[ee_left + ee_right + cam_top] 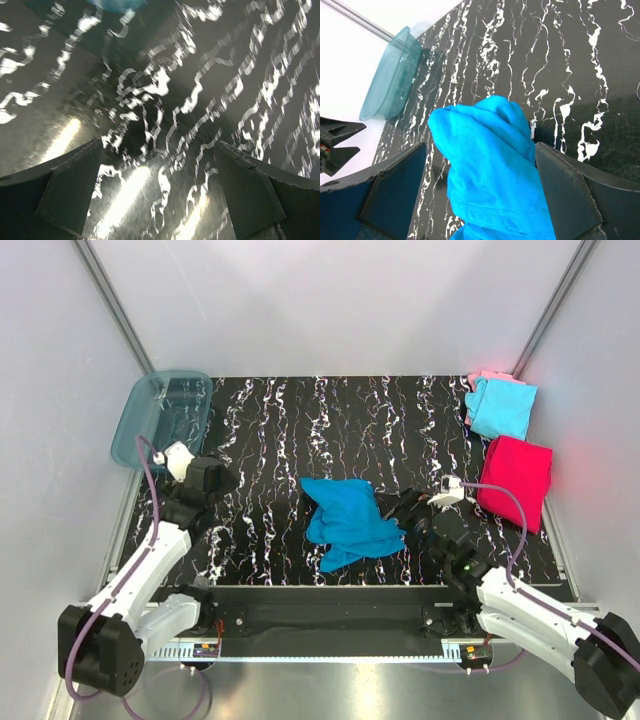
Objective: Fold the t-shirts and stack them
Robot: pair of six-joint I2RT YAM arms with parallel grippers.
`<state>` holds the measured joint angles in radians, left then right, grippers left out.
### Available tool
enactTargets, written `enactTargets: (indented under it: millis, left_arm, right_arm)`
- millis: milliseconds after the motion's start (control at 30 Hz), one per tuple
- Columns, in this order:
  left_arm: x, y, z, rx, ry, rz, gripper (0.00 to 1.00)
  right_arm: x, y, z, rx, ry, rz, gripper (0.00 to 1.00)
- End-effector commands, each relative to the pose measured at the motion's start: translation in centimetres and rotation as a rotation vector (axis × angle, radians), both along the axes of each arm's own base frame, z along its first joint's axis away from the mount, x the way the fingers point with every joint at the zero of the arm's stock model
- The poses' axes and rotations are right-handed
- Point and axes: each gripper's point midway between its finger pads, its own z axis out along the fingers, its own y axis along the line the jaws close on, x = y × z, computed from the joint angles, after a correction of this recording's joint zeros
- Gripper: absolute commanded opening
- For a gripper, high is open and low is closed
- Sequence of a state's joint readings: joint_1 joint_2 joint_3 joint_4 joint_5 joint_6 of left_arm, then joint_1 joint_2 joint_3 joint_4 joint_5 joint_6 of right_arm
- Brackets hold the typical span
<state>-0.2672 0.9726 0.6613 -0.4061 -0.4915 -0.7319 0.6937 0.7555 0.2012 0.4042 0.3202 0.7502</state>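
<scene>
Far to the left of the crumpled blue shirt (348, 520), and farther back, we see a see-through teal tub (160, 415) at the corner of the black, white-veined table (300, 420). Nearer to the shirt, but well apart from it on the left, the left gripper (222, 480) hangs over bare tabletop. Its own camera shows us both fingers (75, 185) spread wide with only the blurred marbled surface between them.

The blue shirt, the one being worked on, lies bunched and unfolded in the middle of the table toward the near edge. At its right edge sits the right gripper (398, 508), jaws wide. From the right wrist we look down on a fold of the shirt rising between the two spread fingers (570, 195), and nothing is clamped. We cannot tell whether either finger touches the cloth.

Well to the right of the blue shirt and at the back, a pink shirt (485, 377) peeks out from under a light cyan shirt (502, 408). A red shirt (517, 480) lies folded just in front of that pair, level with the blue shirt and apart from it.
</scene>
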Motion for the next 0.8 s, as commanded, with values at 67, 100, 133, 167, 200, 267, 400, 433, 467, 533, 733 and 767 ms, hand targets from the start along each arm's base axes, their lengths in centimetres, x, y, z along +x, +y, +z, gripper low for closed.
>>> enactTargets:
  millis: [67, 100, 133, 167, 200, 267, 400, 433, 467, 533, 733, 767]
  left_arm:
    - [1.4, 3.0, 0.8, 0.064, -0.045, 0.203, 0.99]
    - [1.9, 2.8, -0.1, 0.063, -0.023, 0.202, 0.99]
    - [2.3, 2.6, -0.5, 0.059, -0.013, 0.191, 0.99]
    - [2.7, 2.3, -1.0, 0.048, -0.003, 0.181, 0.99]
    - [3.3, 2.1, -2.1, 0.05, 0.025, 0.174, 0.99]
    - [4.4, 1.9, -2.6, 0.026, 0.044, 0.16, 0.99]
    - [6.5, 1.9, -4.2, 0.028, 0.086, 0.13, 0.99]
    - [6.9, 2.3, -4.3, 0.013, 0.088, 0.132, 0.99]
    - [7.5, 2.4, -4.1, 0.005, 0.082, 0.129, 0.99]
    - [8.3, 3.2, -4.6, -0.016, 0.082, 0.14, 0.99]
    - [10.1, 5.8, -5.3, -0.036, 0.088, 0.225, 0.99]
    - [10.8, 6.1, -4.7, -0.032, 0.076, 0.231, 0.99]
  right_arm:
    - [0.0, -0.3, 1.2, 0.033, -0.041, -0.015, 0.96]
    - [0.0, -0.3, 1.2, 0.033, -0.039, -0.016, 0.96]
    - [-0.1, -0.4, 1.1, 0.031, -0.039, -0.016, 0.96]
    - [-0.1, -0.4, 1.2, 0.031, -0.042, -0.017, 0.96]
    - [-0.1, -0.4, 1.3, 0.032, -0.043, -0.017, 0.96]
    - [-0.1, -0.5, 1.3, 0.033, -0.044, -0.023, 0.96]
    - [-0.1, -0.7, 1.4, 0.031, -0.048, -0.029, 0.96]
    - [-0.1, -0.8, 1.3, 0.029, -0.048, -0.031, 0.97]
    - [-0.1, -0.8, 1.4, 0.032, -0.05, -0.034, 0.96]
    - [-0.1, -0.8, 1.4, 0.03, -0.047, -0.034, 0.96]
    - [-0.1, -0.9, 1.2, 0.023, -0.044, -0.036, 0.96]
    - [-0.1, -0.9, 1.3, 0.025, -0.048, -0.038, 0.97]
